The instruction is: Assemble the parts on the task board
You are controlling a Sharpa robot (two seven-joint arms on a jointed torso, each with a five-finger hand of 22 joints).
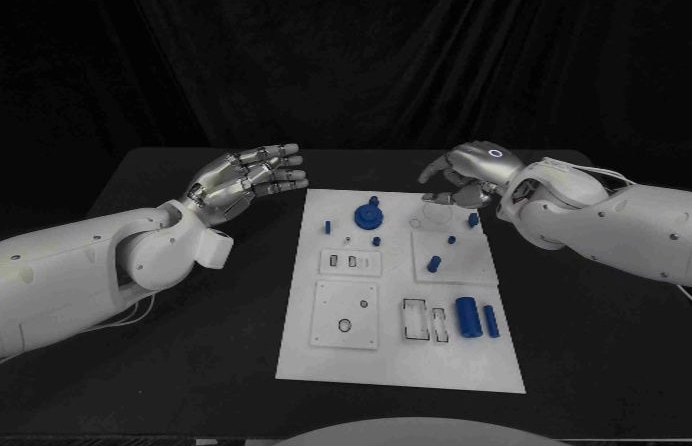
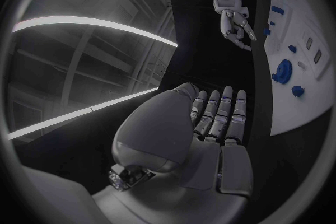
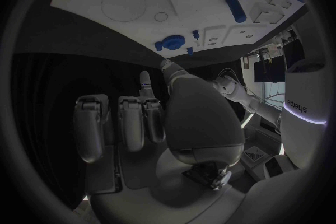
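The white task board (image 1: 335,361) lies in the middle of the black table. On it are a blue gear (image 1: 371,214), several small blue pegs such as one (image 1: 434,262) near the middle, and two blue cylinders (image 1: 467,315) side by side at the near right. My left hand (image 1: 248,178) hovers beside the board's far left corner, fingers straight and holding nothing. My right hand (image 1: 464,176) hangs over the far right corner with fingers bent downward, nothing between them. The left wrist view shows the left hand (image 2: 210,123), the gear (image 2: 283,70) and the right hand (image 2: 234,22).
The board carries raised white plates with slots and holes, one (image 1: 346,314) at the near left. Black tabletop (image 1: 188,356) surrounds the board on both sides. The right wrist view shows the right hand (image 3: 140,123), the board (image 3: 140,17) and the gear (image 3: 173,42).
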